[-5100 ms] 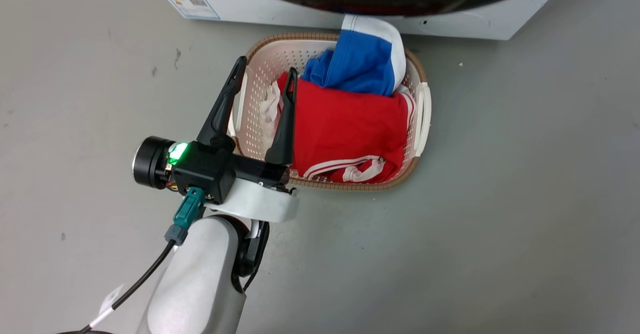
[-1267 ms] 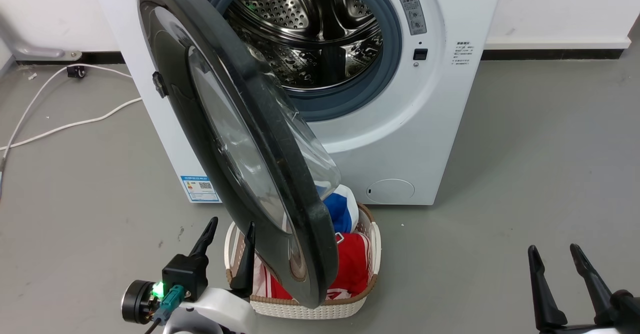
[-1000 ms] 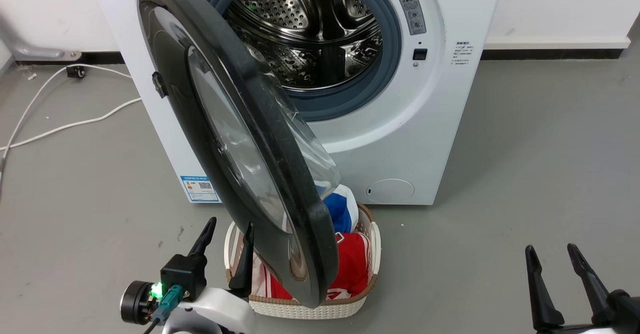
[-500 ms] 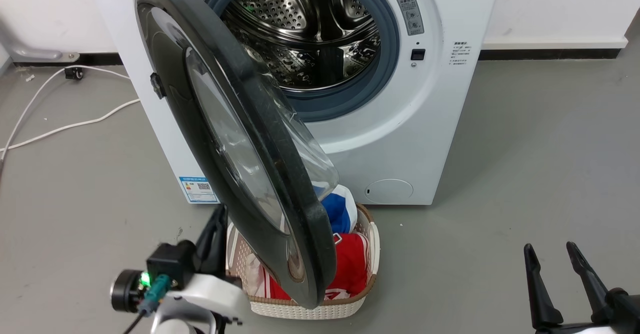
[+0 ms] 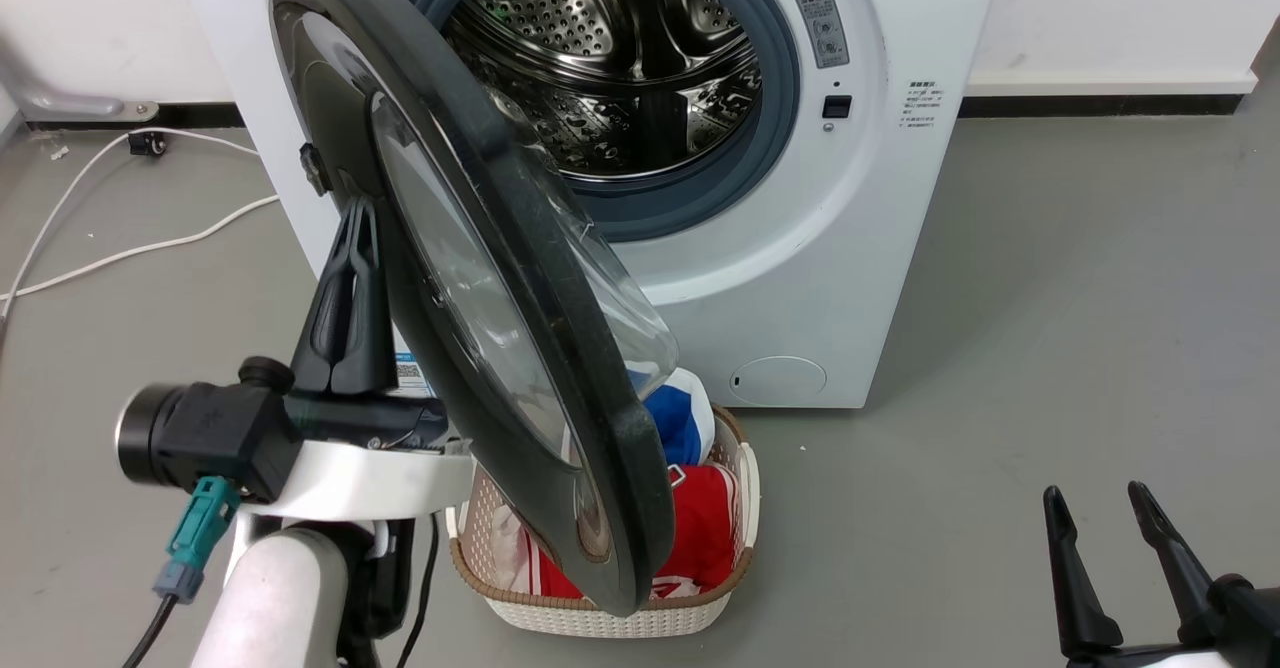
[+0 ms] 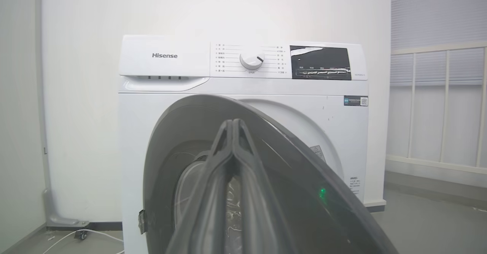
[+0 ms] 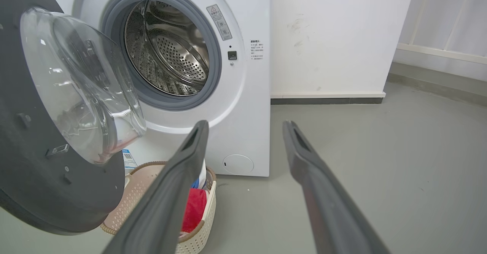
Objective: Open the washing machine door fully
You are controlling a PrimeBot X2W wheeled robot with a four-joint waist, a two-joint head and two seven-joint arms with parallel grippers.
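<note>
The white washing machine [image 5: 880, 248] stands on the grey floor. The washing machine door [image 5: 620, 488] hangs about half open over the laundry basket [image 5: 600, 623], so it has more to swing. The left gripper [image 5: 362, 213] is pinched closed with nothing in it. It is up by the door's outer face, maybe to move it, but I cannot tell if it touches. The right gripper [image 5: 1095, 493] sits low, spread wide and empty, out of the way.

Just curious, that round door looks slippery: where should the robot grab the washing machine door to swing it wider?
Probably the thick black rim at the free edge of the washing machine door, approached from the front, one finger each side. That edge juts toward the robot, giving most leverage; the glass bowl bulges too wide and smooth.
</note>
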